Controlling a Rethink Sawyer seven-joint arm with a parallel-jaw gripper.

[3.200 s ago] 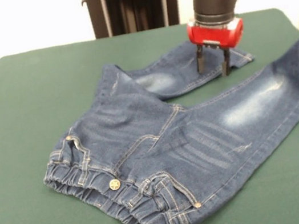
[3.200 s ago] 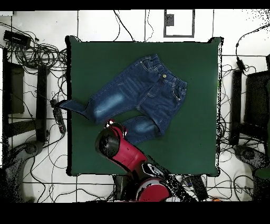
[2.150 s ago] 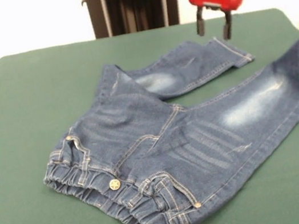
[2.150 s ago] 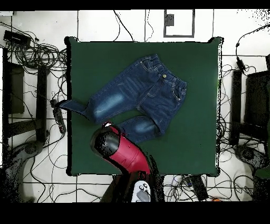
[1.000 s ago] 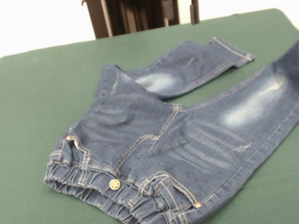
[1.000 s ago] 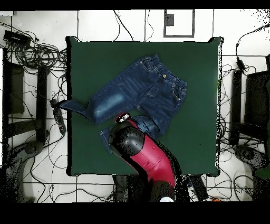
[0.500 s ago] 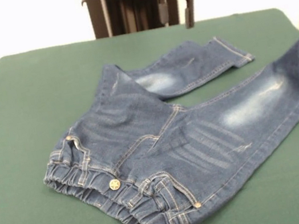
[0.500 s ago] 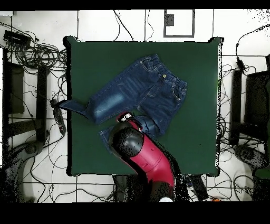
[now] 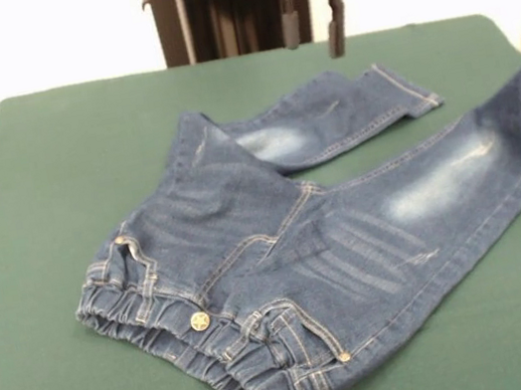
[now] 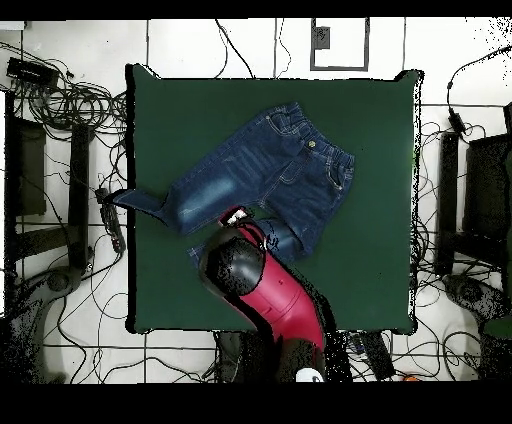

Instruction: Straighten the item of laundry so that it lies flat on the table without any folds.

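Blue denim jeans [image 9: 300, 249] with gathered elastic waistband lie spread on the dark green felt worktop [image 9: 54, 171], one leg reaching over the worktop's edge, the other angled across beneath the red gripper [image 9: 311, 22]. Jaws hang apart above that leg, holding nothing, clear of the fabric.

I find no writing I can read in either view: no words, numbers, brand marks or signs. The only mark close to a sign is the star pressed into the brass button [image 9: 199, 321] on the waistband of the jeans [image 9: 300, 249], toward seven o'clock on the tabletop [image 9: 54, 171] in the front view. It carries no lettering I can make out. The red housing above the pincer [image 9: 312, 22] shows no legible label.
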